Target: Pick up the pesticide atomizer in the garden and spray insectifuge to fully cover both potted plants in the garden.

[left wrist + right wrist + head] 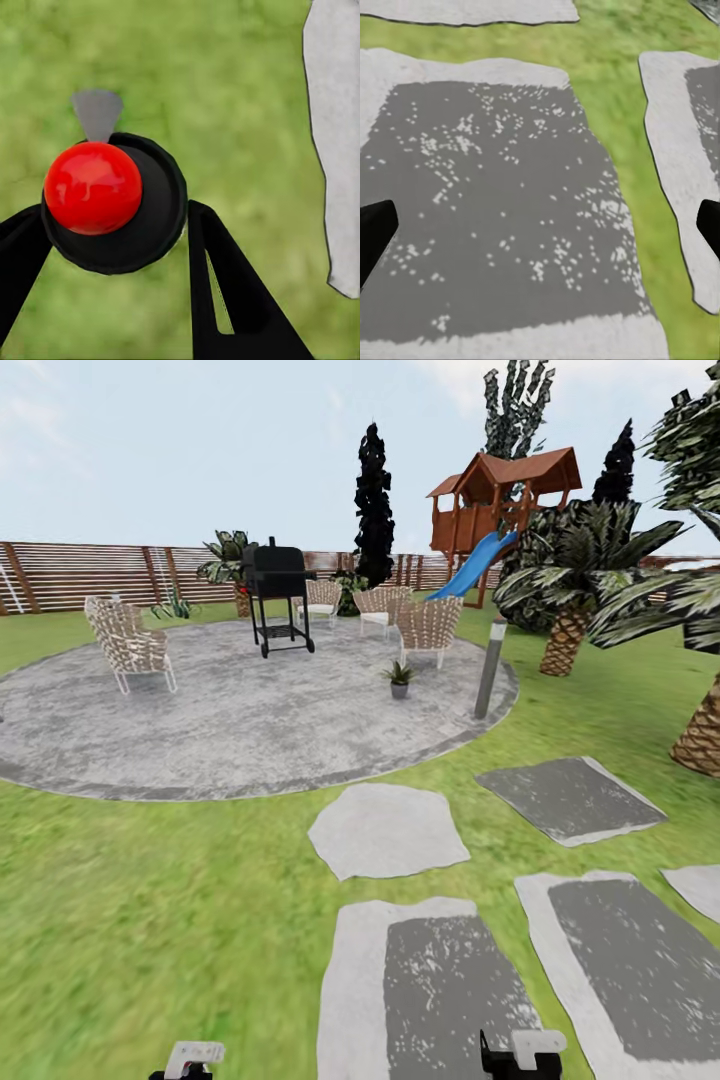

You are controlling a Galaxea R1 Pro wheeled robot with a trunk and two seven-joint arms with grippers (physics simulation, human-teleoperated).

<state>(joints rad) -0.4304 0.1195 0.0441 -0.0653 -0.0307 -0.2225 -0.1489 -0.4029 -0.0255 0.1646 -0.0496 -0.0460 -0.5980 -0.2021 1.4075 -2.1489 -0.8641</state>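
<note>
One potted plant (399, 679), a small green rosette in a grey pot, stands on the round paved patch (220, 720) near a wicker chair. A second small spiky plant (175, 605) sits far back by the fence; its pot is too small to make out. The pesticide atomizer is in view. My left gripper (120, 292) holds it over the lawn, with a red knob on a black disc (94, 187) seen between its fingers. My right gripper (540, 229) is open and holds nothing, above a grey stepping stone (502, 202).
A grey bollard lamp (490, 668) stands at the patch's right edge. Wicker chairs (128, 643) and a black grill (277, 595) are on the patch. Palms (565, 630) crowd the right side. Stepping stones (385, 828) lead across the lawn, and a slatted fence (90, 572) closes the back.
</note>
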